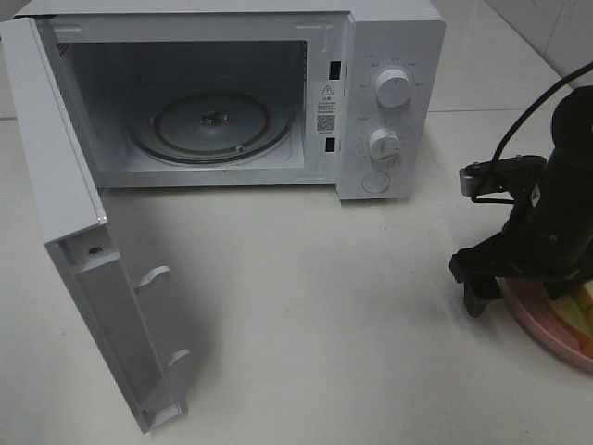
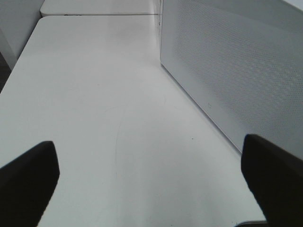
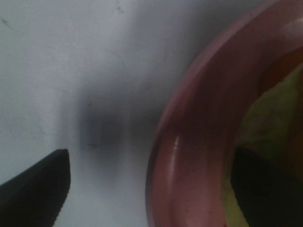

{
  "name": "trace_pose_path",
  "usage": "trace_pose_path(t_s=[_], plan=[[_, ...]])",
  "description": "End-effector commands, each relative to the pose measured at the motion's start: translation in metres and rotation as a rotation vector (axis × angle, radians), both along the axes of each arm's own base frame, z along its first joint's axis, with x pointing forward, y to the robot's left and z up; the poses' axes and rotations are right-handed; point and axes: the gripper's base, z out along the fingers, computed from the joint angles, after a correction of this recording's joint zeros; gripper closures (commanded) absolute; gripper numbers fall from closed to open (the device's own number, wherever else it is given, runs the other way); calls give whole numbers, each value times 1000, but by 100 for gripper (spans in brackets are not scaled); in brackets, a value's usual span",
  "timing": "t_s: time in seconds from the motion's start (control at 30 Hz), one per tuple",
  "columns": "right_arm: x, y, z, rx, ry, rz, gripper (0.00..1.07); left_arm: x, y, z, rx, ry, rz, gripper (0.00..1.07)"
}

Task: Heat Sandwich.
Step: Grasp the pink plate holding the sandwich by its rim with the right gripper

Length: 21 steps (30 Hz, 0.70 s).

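One microwave, two knobs, one pink plate, one sandwich.

White microwave, upper frame: door open at left, glass turntable inside, upper dial, lower dial. Pink plate, right edge. White table.

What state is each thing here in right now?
White microwave oven door: wide open.
Round glass turntable: bare.
Round pink plate: loaded with food.
Small white-bread sandwich: on that plate, outside oven.
Left gripper: open, empty.
Right gripper: open, straddling plate rim.
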Motion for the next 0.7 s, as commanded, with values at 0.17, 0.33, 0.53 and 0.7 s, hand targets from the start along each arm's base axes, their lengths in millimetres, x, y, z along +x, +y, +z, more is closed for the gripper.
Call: trace_pose_path(t_s=[0.17,0.33,0.53,0.7], plan=[[2,-1,-13,-6,35,11,20,-4,0,0,-3,-33,-2,7],[3,0,-13,5,28,23,21,-4,0,0,-3,-33,-2,7],[2,0,-13,3,32,38,24,-4,0,0,-3,-33,-2,7],[1,-1,-13,-2,50,47,34,-4,0,0,-3,-33,-2,7]])
